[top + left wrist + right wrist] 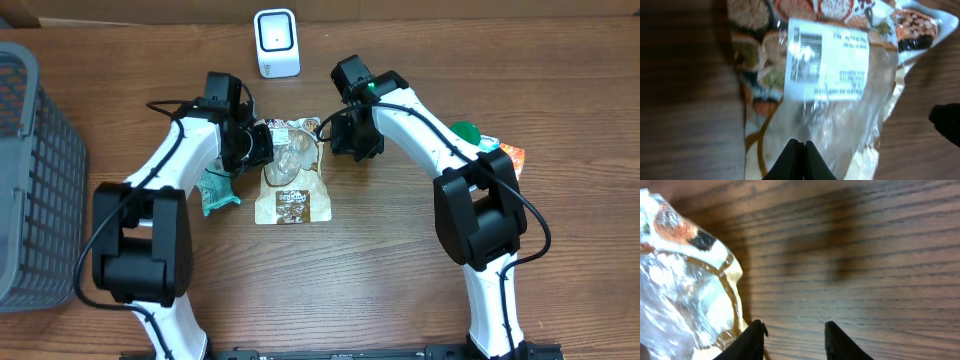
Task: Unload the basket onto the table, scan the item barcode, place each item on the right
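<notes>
Now the left tool [800, 146] is closed together over the snack bag [825, 100], while the right tool [795, 325] has fingers apart just beside it.

Mock shop checkout, robot lab rig. White barcode scanner [276, 42] at 12 o'clock on wood-grain desk [380, 290]. Grey lattice basket [40, 170] at 9 o'clock. Packaged snack bag [290, 195] at centre, printed barcode label [827, 60] on it. More retail packets [495, 150] at 3 o'clock. Two robot arms [175, 170] reach in from 6 o'clock.
</notes>
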Robot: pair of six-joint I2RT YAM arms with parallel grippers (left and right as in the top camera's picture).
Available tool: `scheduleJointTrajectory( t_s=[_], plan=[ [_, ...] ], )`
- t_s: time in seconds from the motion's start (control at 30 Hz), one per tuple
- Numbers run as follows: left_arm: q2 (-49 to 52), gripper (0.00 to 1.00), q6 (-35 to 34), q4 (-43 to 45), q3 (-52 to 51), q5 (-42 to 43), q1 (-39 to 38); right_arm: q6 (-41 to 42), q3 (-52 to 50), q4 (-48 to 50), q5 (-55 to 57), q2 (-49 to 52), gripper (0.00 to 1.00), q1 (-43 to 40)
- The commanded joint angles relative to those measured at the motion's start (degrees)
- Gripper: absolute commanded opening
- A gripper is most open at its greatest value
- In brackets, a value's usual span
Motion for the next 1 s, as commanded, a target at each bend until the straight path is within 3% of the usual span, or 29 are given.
scheduleJointTrajectory(
  t_s=[0.0, 0.3, 0.57, 0.83, 0.97],
  plan=[
    [3.13, 0.04, 0.83, 1.49, -0.26, 1.60, -0.11, -1.22, 0.79, 0.85, -1.33, -0.98, 0.35, 0.20],
    [9.77, 0.04, 1.29, 2.93, -0.26, 1.60, 0.15, -10.25, 0.39, 1.27, -14.34, -0.98, 0.36, -2.56],
    [11.23, 0.04, 1.29, 3.02, -0.26, 1.60, 0.22, -19.63, -8.61, 7.82, -35.01, -0.98, 0.59, -8.13],
    [11.23, 0.04, 1.29, 3.10, -0.26, 1.62, 0.44, -18.69, -18.91, 17.92, -40.83, -0.96, 0.66, -9.03],
    [11.23, 0.04, 1.27, 3.10, -0.26, 1.62, 0.44, -11.67, -23.26, 25.35, -40.63, -0.94, 0.66, -7.52]
  ],
)
